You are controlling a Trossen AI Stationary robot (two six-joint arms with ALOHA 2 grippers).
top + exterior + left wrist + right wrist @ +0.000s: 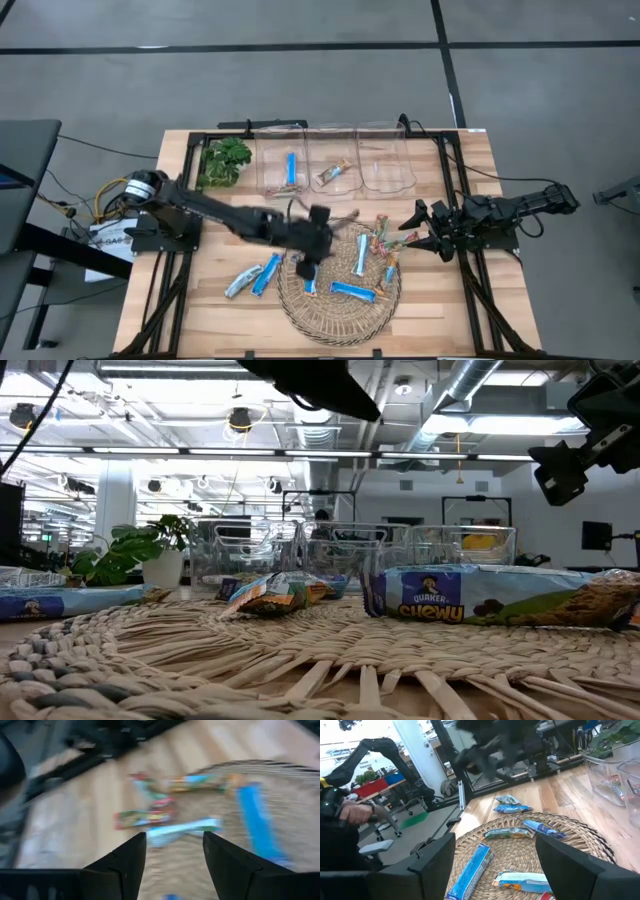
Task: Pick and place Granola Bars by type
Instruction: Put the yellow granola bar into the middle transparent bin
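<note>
Granola bars lie scattered on and around a round woven mat (335, 300). Among them are blue bars (360, 255) (355, 292) (265, 275) and multicoloured ones (385, 235). My left gripper (305, 262) hovers open over the mat's left part. In its wrist view (175, 855) nothing sits between the fingers; a pale blue bar (182, 827) and a blue bar (257, 820) lie just ahead. My right gripper (420, 225) waits open at the table's right side, above the wood. One blue bar (291, 168) lies in the left clear bin and one multicoloured bar (333, 174) in the middle bin.
Three clear bins (385, 165) stand in a row along the far edge, the right one bare. A green plant (225, 160) sits at the far left. In the low view a blue Chewy bar (500, 595) lies on the mat, close to the camera.
</note>
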